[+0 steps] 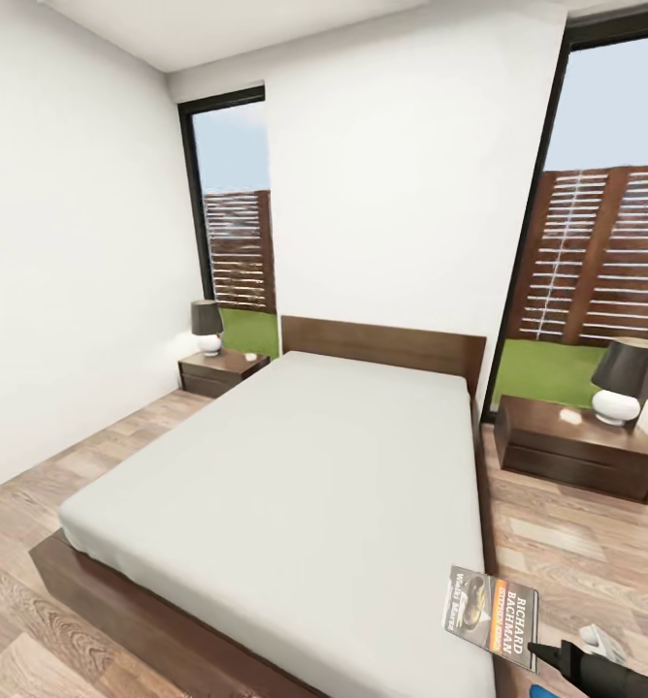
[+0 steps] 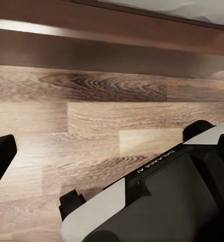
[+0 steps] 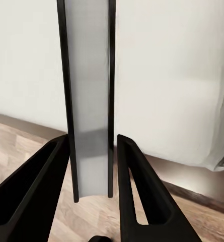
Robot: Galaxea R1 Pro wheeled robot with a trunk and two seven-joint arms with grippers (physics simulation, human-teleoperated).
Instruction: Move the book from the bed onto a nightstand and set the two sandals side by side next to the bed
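The book (image 1: 494, 618), dark with an orange band and "RICHARD BACHMAN", hangs over the near right corner of the bed (image 1: 305, 465), cover facing up. My right gripper (image 1: 540, 659) is shut on the book's lower edge. In the right wrist view its grey page edge (image 3: 90, 116) stands clamped between the two black fingers (image 3: 46, 176). One nightstand (image 1: 222, 371) stands left of the headboard, the other nightstand (image 1: 576, 448) to its right. My left gripper (image 2: 112, 156) hangs open over the plank floor beside the bed frame (image 2: 117, 48). A sliver of bright blue (image 1: 542, 691) peeks at the bottom edge.
Each nightstand carries a lamp, the left lamp (image 1: 207, 327) and the right lamp (image 1: 628, 380), with some bare top beside it. Tall windows (image 1: 235, 223) flank the white wall. My own base (image 2: 157, 201) sits close under the left arm. Open floor (image 1: 576, 553) lies right of the bed.
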